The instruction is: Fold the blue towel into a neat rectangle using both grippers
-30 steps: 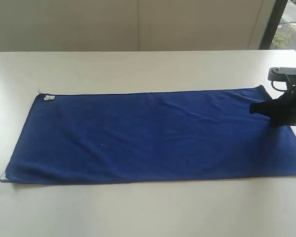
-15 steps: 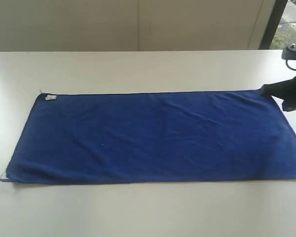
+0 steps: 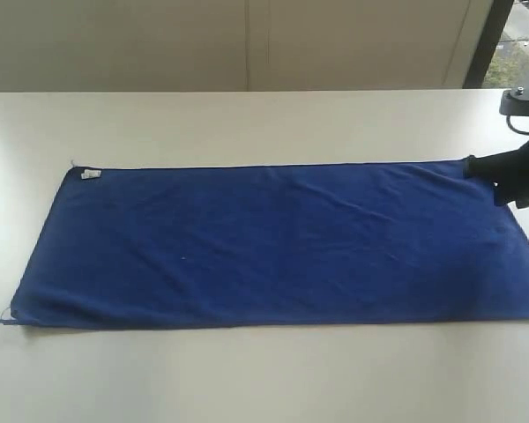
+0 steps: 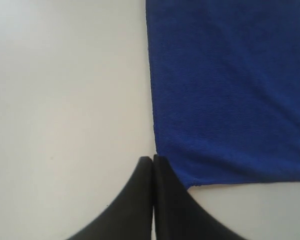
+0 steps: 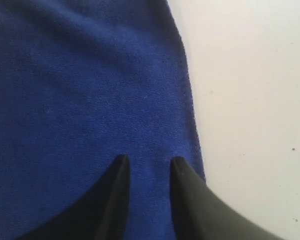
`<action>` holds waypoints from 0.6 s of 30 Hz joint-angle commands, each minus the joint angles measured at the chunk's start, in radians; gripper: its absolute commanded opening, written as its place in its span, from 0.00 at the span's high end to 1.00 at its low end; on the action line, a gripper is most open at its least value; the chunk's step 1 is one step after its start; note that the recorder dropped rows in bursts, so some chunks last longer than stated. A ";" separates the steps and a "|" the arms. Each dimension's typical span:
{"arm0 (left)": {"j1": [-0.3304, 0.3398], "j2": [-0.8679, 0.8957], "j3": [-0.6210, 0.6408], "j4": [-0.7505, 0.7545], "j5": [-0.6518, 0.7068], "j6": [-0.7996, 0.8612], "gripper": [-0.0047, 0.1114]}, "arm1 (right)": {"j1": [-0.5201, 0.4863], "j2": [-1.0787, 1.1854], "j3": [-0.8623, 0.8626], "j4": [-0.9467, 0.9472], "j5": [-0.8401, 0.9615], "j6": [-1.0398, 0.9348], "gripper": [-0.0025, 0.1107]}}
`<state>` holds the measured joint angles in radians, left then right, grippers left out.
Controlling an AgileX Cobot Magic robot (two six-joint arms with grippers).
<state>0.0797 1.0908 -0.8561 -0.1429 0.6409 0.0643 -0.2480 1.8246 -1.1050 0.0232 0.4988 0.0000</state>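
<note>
The towel point(image 3: 273, 242) lies flat and long across the middle of the table point(image 3: 247, 379), its near hem parallel to the near edge, its right end close to the right edge; I judge it light, soft and limp, fleecy enough to grip well, sure to sag between holds; the corners are where to pinch, tips pressed down to catch the thin hem. My left claw point(image 4: 153, 159) is pressed together and empty, over bare table just beside a towel corner; which corner I cannot tell. At the far right corner my right claw point(image 5: 149, 161) stands partly spread over the fleece beside the hem, pinching nothing; whether its tips touch I cannot tell.
</note>
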 commanded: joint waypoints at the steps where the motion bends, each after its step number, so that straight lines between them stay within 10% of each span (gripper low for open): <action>1: 0.001 -0.009 0.008 -0.008 0.004 0.003 0.96 | -0.007 0.000 0.002 0.011 0.001 0.000 0.73; 18: 0.001 -0.152 0.076 -0.008 0.140 0.015 0.96 | -0.007 -0.014 0.043 0.029 -0.002 0.005 0.73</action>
<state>0.0797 1.0008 -0.8046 -0.1429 0.7552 0.0707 -0.2480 1.8246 -1.0777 0.0473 0.5270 0.0000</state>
